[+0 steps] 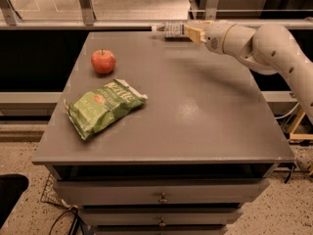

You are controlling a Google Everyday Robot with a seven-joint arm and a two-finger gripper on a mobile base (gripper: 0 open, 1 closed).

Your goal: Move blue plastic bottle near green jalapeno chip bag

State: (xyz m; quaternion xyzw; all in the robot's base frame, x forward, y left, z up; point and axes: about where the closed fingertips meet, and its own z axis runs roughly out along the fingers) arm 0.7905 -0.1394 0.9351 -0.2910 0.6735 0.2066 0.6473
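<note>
The blue plastic bottle is sideways at the far edge of the grey table, its white cap pointing left. My gripper is opening at its base end, at the far middle of the table. The green jalapeno chip bag lies crinkled on the front left of the table, well apart from the bottle. My white arm reaches in from the right.
A red apple stands on the left of the table, just behind the chip bag. Drawers sit under the table's front edge. A metal rail and glass partition run behind the table.
</note>
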